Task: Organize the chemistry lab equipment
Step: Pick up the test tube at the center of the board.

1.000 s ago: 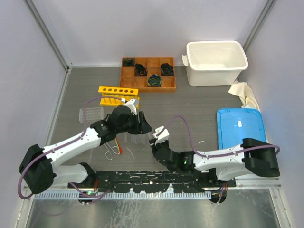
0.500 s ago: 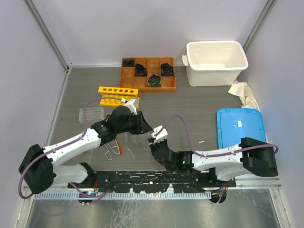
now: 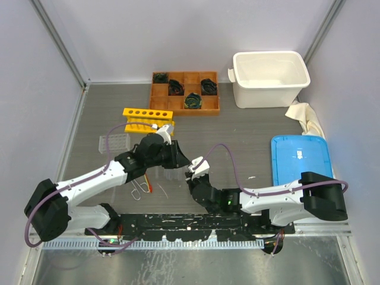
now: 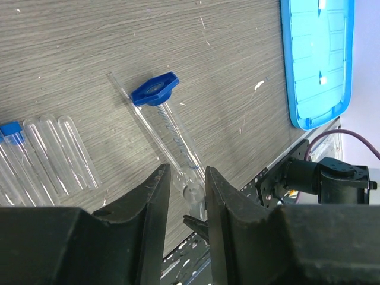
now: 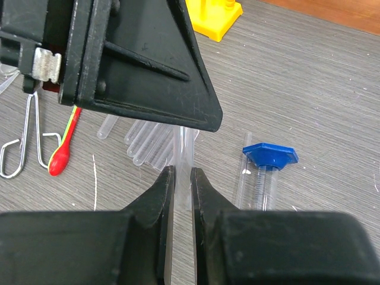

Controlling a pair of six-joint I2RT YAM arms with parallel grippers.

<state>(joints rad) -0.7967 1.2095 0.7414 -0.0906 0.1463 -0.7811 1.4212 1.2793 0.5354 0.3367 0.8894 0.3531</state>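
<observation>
My right gripper [image 5: 181,171] [image 3: 193,172] is shut on a clear test tube [image 5: 184,139], which rises to my left gripper [image 3: 181,159]. In the left wrist view that tube [image 4: 199,202] stands end-on between the left gripper's [image 4: 187,172] parted fingers, close to the right finger. Several clear test tubes [image 4: 53,154] [image 5: 139,139] lie side by side on the table; one has a blue cap [image 4: 12,132]. A clear graduated cylinder with a blue hexagonal foot [image 4: 155,90] [image 5: 270,155] lies beside them. The yellow rack [image 3: 148,119] stands behind. Metal tongs [image 5: 24,136] and a red-tipped stick [image 5: 62,157] lie to the left.
A wooden compartment box [image 3: 185,93] holds dark objects at the back. A white bin [image 3: 270,77] stands at the back right with a cloth [image 3: 306,119] beside it. A blue lid [image 3: 300,160] lies at the right. A clear plastic tray [image 3: 113,142] lies at the left.
The right gripper has moved a little left and up toward the left gripper, bringing the tube between its fingers. The left gripper has shifted only slightly.
</observation>
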